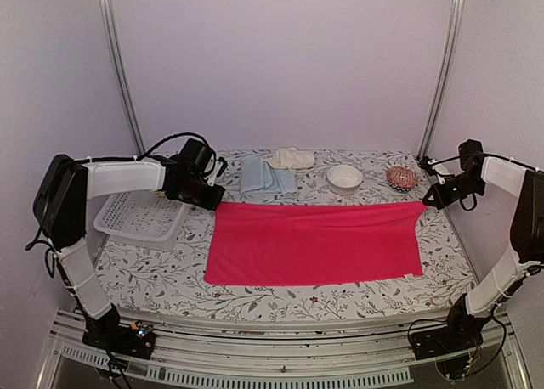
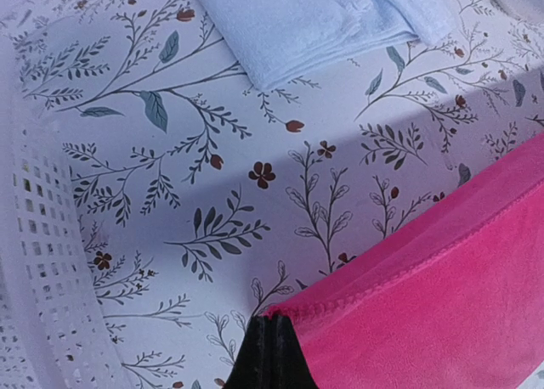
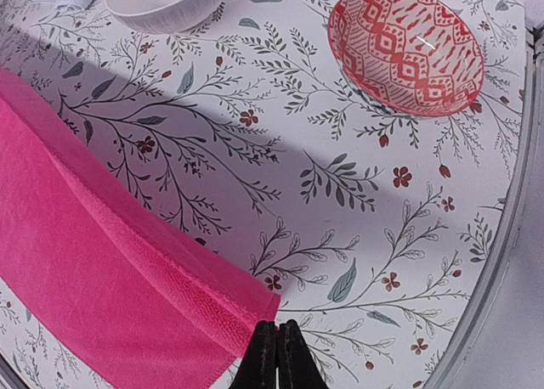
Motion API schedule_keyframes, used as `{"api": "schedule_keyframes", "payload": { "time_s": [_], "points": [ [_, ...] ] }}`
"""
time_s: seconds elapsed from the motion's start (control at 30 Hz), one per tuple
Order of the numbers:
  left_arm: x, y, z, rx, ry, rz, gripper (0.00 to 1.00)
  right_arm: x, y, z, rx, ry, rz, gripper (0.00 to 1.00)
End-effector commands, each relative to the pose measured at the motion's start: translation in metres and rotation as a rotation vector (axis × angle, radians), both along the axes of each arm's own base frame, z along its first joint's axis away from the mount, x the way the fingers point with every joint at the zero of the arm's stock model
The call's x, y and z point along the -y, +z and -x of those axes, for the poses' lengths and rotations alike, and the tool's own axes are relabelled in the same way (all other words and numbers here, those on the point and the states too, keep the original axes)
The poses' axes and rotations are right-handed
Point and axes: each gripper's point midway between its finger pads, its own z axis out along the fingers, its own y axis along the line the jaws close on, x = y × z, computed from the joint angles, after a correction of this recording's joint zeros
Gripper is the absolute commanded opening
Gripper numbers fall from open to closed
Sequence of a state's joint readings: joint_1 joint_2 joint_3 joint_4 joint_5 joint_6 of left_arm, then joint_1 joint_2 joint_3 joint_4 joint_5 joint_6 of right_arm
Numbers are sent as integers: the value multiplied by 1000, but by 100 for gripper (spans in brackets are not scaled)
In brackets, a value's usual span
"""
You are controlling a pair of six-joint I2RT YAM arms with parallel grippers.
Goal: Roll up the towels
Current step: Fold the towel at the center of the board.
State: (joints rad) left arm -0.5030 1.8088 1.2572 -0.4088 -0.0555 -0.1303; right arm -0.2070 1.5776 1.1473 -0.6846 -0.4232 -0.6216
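A hot pink towel (image 1: 314, 245) lies spread across the middle of the floral table cover. My left gripper (image 1: 217, 200) is at its far left corner. In the left wrist view the gripper (image 2: 274, 317) is shut with the towel (image 2: 450, 295) corner pinched at its tips. My right gripper (image 1: 425, 204) is at the far right corner. In the right wrist view it (image 3: 278, 324) is shut on the corner of the towel (image 3: 93, 279), whose far edge is slightly raised. Folded light blue towels (image 1: 265, 177) (image 2: 297, 19) and a cream towel (image 1: 291, 158) lie behind.
A white perforated basket (image 1: 140, 215) (image 2: 42, 262) stands at the left, beside my left arm. A white bowl (image 1: 344, 178) (image 3: 161, 2) and a red patterned bowl (image 1: 401, 178) (image 3: 405, 49) sit at the back right, near my right gripper.
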Motion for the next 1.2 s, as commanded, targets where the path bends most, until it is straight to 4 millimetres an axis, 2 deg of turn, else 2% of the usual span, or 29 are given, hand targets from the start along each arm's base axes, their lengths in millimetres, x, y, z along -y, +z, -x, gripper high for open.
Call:
{"api": "schedule_keyframes", "payload": {
  "time_s": [0.0,0.3,0.5,0.63,0.77,0.9,1.17],
  "points": [
    [1,19,1,51,-17,39,0,2,0,17,-10,9,-22,2],
    [-11,-4,41,-108,24,49,0,-21,-27,70,-89,149,-72,3],
    [-9,-12,66,-182,4,87,0,-21,-45,94,-140,206,-29,3],
    [-14,-28,86,-285,23,73,0,-22,-49,109,-168,243,-7,3],
    [-23,-40,101,-361,41,24,0,-19,-56,123,-190,281,38,3],
    [-29,-43,113,-400,42,-6,0,-14,-66,135,-224,293,84,3],
    [-16,-43,137,-452,-36,33,0,-10,-75,143,-234,306,126,3]
  ]
}}
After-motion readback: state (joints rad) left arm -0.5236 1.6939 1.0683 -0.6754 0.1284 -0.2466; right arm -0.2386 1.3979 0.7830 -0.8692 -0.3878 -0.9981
